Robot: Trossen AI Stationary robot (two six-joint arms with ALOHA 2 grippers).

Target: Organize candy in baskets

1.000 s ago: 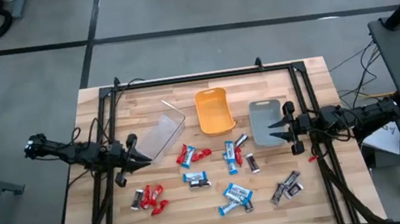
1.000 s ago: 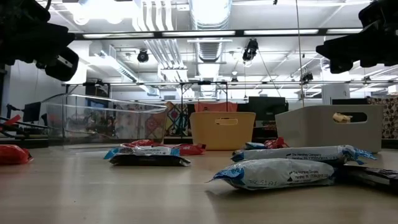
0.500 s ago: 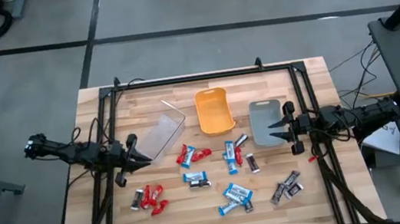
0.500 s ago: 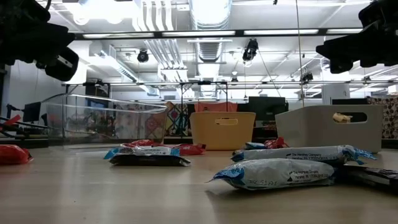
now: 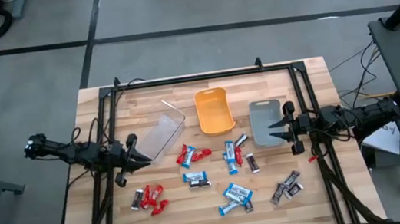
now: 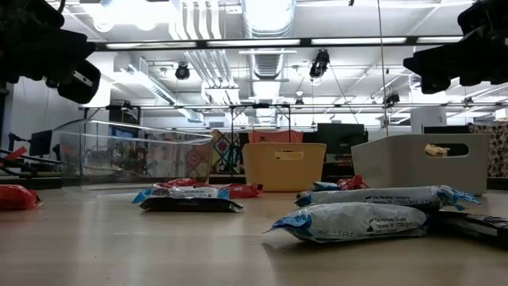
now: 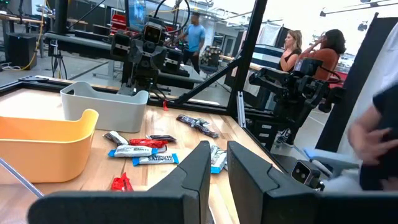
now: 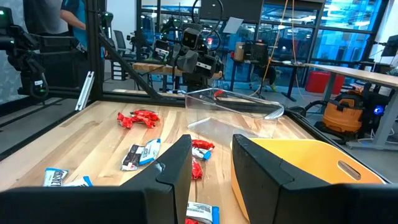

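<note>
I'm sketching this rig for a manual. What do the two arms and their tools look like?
Both arms are dark, nearly black, built of slim jointed segments with thin black cables trailing along them. The left tool and right tool each end in two flat, blocky black fingers with squared tips. No coloured markings or labels show on the fingers.

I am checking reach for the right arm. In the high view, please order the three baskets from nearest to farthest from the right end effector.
1. Grey basket: right beside the right end effector, at the table's right.
2. Orange basket: in the middle.
3. Clear basket: farthest, on the left, near the left arm.
</note>
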